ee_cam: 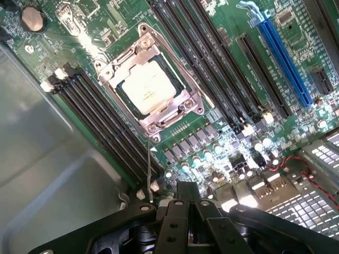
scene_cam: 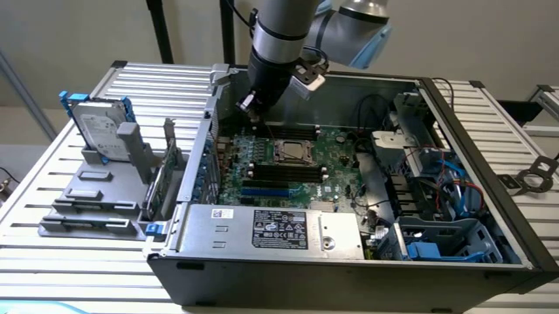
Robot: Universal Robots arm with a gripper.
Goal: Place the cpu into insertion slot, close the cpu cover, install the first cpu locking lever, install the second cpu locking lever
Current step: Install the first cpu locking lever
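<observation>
Gripper (scene_cam: 251,112) hanging above motherboard (scene_cam: 342,163), apart from socket, fingers pressing fully together, gripping nothing. Long black memory slots (ee_cam: 100,124) flanking both sides. Cpu (ee_cam: 145,86) lying flat in insertion slot (ee_cam: 127,103), silver face pointing up, square. Cpu cover (ee_cam: 108,69) lying down, framing it.

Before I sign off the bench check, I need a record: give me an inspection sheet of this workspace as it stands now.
Surface: slatted metal table carrying an open computer case.
Job's things: cpu seated in the insertion slot; cpu cover closed around it.
Clutter: hard drive upright in a grey rack, exterior view's left; black bracket on the table, exterior view's right.
Grippers: pincer shut, above the motherboard, apart from the insertion slot.
Cables: blue and red cables inside the case, exterior view's right.
Surroundings: pale wall, black poles behind the table.
</observation>
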